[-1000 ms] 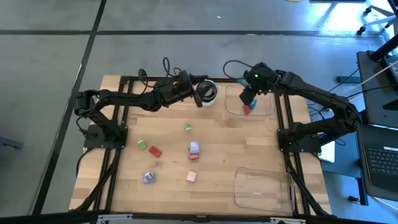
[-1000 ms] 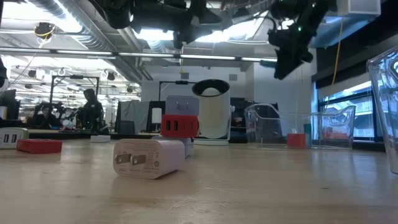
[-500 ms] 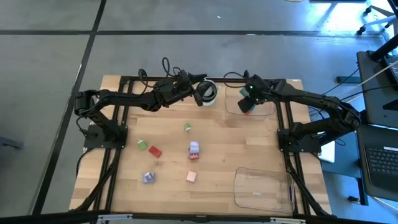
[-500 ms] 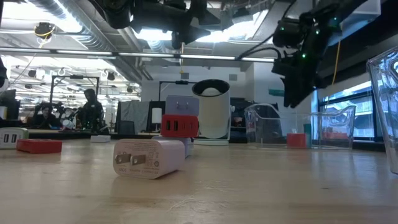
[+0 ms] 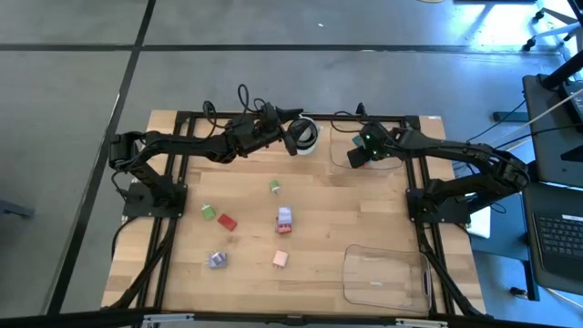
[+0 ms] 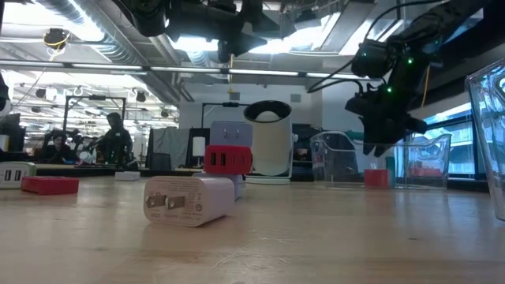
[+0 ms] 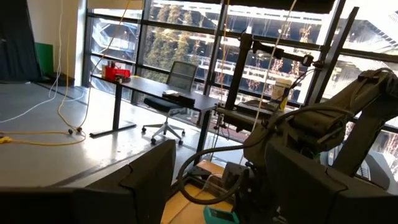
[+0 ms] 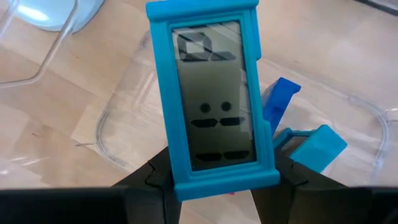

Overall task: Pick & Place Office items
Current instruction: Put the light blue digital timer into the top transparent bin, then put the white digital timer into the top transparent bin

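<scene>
My right gripper (image 5: 357, 155) hangs over the far-right clear tray (image 5: 339, 164), shut on a blue-framed piece with a grey screen (image 8: 214, 93). Two more blue pieces (image 8: 311, 146) lie in that tray below it, and a red one (image 6: 376, 177) shows there in the low view. Several small pieces rest on the wooden table: green (image 5: 275, 187), green (image 5: 209, 212), red (image 5: 227, 221), lilac (image 5: 284, 217) stacked on red, pink (image 5: 281, 259) and lilac (image 5: 217, 260). My left gripper (image 5: 293, 143) is open, raised beside the round white-and-black object (image 5: 308, 133). My right gripper pinches the blue-framed piece by its lower end (image 8: 186, 180), one finger (image 8: 149, 177) on each long side. The piece is lifted clear above the tray and stands out beyond the fingertips, screen facing the wrist camera.
A second clear tray (image 5: 383, 273) sits at the near right. The white-and-black object (image 6: 268, 138) stands upright on the table at the far middle. Black frame rails (image 5: 414, 182) run along both sides. Bare wood lies between the pieces and the near edge.
My right gripper has come down toward the far-right tray and shifted slightly toward the table's near edge, still shut on the blue piece. The left arm and the pieces on the table have stayed put.
</scene>
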